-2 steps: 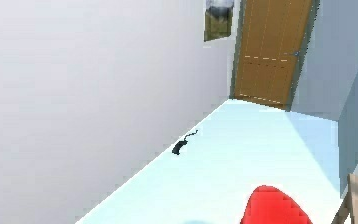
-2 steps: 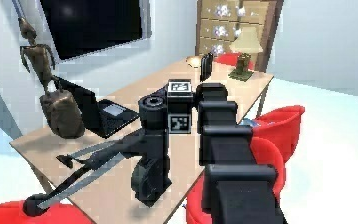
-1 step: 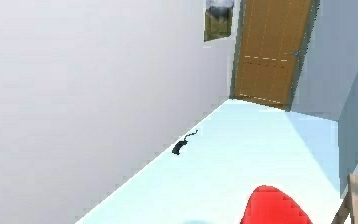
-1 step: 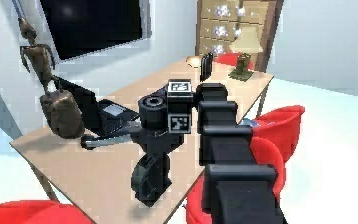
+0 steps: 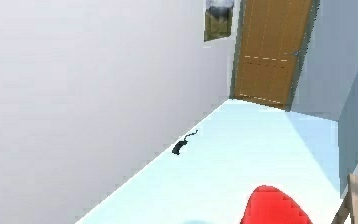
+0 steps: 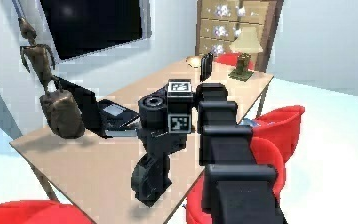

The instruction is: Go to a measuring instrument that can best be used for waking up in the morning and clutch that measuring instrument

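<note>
A: Much of the job done?

B: Only the approach, by the look of it. Parked alongside a wooden table (image 6: 77, 150), arm (image 6: 227, 150) stretched out over the near edge, gripper (image 6: 150, 172) hanging just left of the two white marker squares (image 6: 179, 105).

A: Holding anything?

B: Cannot tell. Tabletop and an open laptop (image 6: 99, 108) right behind the gripper's far end, so no judging a load from here.

A: And the alarm clock?

B: Not identified with any certainty. Best guess: a small dark upright thing (image 6: 206, 65) at the table's far end, close to a lamp (image 6: 245, 42) and well apart from the gripper. Too small to read as a clock.

A: Anything else worth noting?

B: A dark figure statue (image 6: 47, 85) at the arm side view's left, just beside the laptop. Red chairs (image 6: 277, 130) near the arm. In the forward view, a bare wall, a wooden door (image 5: 272, 50) far ahead and a small dark scrap (image 5: 179, 147) on the floor; nothing there of use for the task, judging by shape.

A: So what remains?

B: Most of it, probably: confirming the target, shifting along the table toward that far end, reaching out, then taking hold. No grasp to count as made yet
</note>
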